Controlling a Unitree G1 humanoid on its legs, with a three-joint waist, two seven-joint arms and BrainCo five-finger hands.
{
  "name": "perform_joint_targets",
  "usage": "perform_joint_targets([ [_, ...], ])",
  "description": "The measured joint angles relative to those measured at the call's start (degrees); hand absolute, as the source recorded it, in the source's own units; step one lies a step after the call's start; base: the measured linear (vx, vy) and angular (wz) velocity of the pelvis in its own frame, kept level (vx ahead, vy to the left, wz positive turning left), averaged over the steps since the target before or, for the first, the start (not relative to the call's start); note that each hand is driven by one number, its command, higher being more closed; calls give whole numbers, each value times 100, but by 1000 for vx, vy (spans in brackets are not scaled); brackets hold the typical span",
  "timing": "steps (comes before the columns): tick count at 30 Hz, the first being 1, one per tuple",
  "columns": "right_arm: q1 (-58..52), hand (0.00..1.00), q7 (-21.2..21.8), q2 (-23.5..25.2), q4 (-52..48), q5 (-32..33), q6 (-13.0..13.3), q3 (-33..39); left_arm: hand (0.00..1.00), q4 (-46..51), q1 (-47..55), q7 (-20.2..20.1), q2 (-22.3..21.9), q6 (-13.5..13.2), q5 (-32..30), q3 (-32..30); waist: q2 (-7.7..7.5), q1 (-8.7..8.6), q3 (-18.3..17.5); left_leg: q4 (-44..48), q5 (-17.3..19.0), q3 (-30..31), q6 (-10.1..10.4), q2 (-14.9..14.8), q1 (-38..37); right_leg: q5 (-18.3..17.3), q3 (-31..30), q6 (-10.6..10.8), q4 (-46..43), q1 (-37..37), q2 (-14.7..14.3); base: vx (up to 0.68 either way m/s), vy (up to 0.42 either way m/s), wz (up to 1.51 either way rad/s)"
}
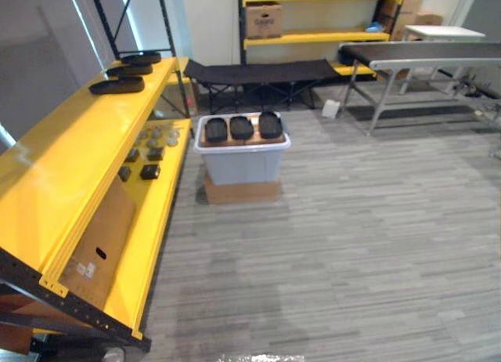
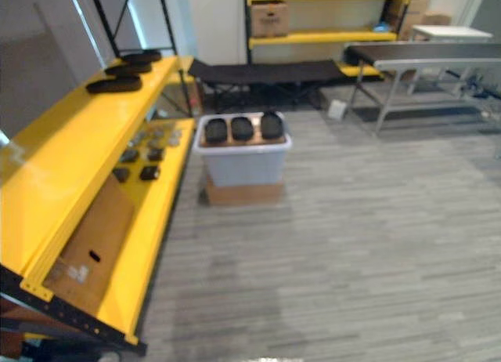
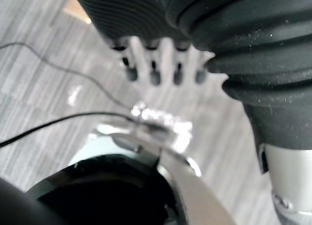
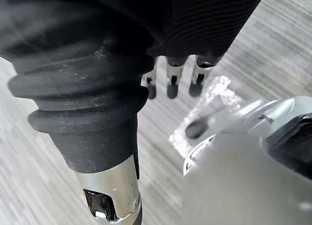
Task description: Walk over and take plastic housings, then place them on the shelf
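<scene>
ahead, well apart from the robot: a white bin [image 1: 243, 162] raised on a cardboard box [image 1: 243, 192], probably to bring its top within easy reach. on a brown board across its top, three black plastic housings [image 1: 242, 128] in a row, side by side with small gaps, likely laid out so for picking one at a time.

to the left, a long yellow shelf [image 1: 70, 158]. at the far end of its top level, three more dark housings [image 1: 117, 85] already set down close together, with the near stretch bare for the next ones. on the lower level, small dark and grey parts [image 1: 149, 171] and a leaning cardboard sheet [image 1: 94, 244].

left hand [image 3: 153, 59]: hangs over the grey floor [image 1: 352, 237], fingers straight and relaxed, holding nothing. right hand [image 4: 173, 84]: the same, fingers loose, nothing between them. sensible for walking, with nothing yet to carry.

judged stage: approach only, no housing yet lifted from the bin. next calls for closing on the bin, then a reach down to one housing.
</scene>
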State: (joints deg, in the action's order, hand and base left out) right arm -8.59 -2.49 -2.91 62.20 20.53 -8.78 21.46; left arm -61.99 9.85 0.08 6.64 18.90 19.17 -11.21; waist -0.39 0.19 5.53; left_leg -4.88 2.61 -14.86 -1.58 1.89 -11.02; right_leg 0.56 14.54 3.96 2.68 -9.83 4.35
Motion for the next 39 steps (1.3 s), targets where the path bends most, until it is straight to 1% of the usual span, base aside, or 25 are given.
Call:
perform_joint_targets([
  [2,38,0,3,27,3,114,1,42,0,-7,-27,-4,17,-6,-2,14,-27,-3,22,23,5,24,9,52,-18,2,98,5,44,-35,46,84,34,11],
  [3,97,0,5,28,5,120,5,82,0,-7,-52,-4,25,-9,-1,18,-10,-8,43,23,5,22,9,80,-23,12,110,20,75,-58,66,59,27,7],
  [5,182,0,11,31,8,124,11,82,0,-7,-85,-2,38,-31,-3,24,-27,-4,169,23,6,22,11,95,-91,28,115,45,95,-137,79,11,8,2],
  [6,266,0,14,54,8,126,13,77,0,-6,-94,22,57,-111,-2,60,-55,1,210,22,19,21,31,94,-102,28,119,45,94,-145,79,-34,1,-1],
  [9,412,0,51,172,9,140,18,52,0,-6,-138,110,105,-140,0,138,-116,20,247,21,19,19,32,91,-102,28,120,46,93,-141,78,-59,-14,-1],
  [15,427,0,115,154,8,229,17,-51,0,-5,-148,163,142,-183,15,350,-106,36,251,-14,0,21,4,94,-103,20,131,53,70,-132,90,-105,-12,-1],
  [23,432,0,116,133,18,348,-1,-96,0,-5,-149,194,139,-181,15,357,-132,34,268,-20,-3,30,-3,130,-95,24,145,90,108,-136,121,-59,5,1],
  [29,446,0,141,90,140,575,-125,-139,0,-7,-153,188,151,-179,15,358,-128,27,261,-19,-8,51,-12,177,-93,83,213,119,187,-178,156,-6,1,4],
  [32,493,0,144,90,225,595,-129,-138,0,-7,-157,188,168,-178,11,362,-153,27,273,-19,-8,77,-11,182,-100,83,245,118,187,-202,159,-27,-12,6],
  [39,481,0,113,91,225,643,-109,-131,0,-23,-195,184,201,-185,-77,531,-148,26,272,-21,-8,93,-12,181,-102,82,260,119,187,-217,162,-58,-13,1],
])
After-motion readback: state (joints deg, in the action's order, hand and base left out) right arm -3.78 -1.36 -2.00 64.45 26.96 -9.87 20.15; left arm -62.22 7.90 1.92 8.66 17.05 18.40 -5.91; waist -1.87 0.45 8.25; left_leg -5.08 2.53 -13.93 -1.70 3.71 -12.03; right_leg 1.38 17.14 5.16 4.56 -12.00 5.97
